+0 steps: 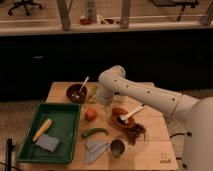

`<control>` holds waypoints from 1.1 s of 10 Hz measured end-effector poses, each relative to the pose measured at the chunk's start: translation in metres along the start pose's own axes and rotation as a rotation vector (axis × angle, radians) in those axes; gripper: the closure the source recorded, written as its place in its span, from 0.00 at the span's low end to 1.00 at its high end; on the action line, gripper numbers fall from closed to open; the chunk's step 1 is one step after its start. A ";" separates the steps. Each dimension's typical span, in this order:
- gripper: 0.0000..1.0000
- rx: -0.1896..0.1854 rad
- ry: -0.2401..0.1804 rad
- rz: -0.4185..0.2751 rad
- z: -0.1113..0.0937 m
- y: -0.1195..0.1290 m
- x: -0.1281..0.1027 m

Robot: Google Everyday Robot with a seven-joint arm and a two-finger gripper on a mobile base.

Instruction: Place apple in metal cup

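The apple [90, 114] is a small orange-red fruit lying on the wooden table [150, 150], just right of the green tray. The metal cup [118, 148] stands upright near the table's front edge, in front of and to the right of the apple. It looks empty. My gripper [102, 98] is at the end of the white arm [145, 92], low over the back of the table. It is behind and slightly right of the apple, apart from it, and far from the metal cup.
A green tray [62, 112] at the left holds a corn cob [42, 129] and a sponge [47, 143]. A green pepper [94, 132] and grey cloth [95, 149] lie between apple and cup. Reddish bowls with spoons [76, 93] [122, 118], grapes [134, 132] and a green cup [94, 93] are nearby.
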 end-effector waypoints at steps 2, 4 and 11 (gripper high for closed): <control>0.20 0.000 -0.004 -0.011 0.002 -0.007 -0.005; 0.20 -0.005 -0.008 -0.009 0.004 -0.010 -0.005; 0.20 -0.030 -0.027 0.032 0.036 -0.011 -0.001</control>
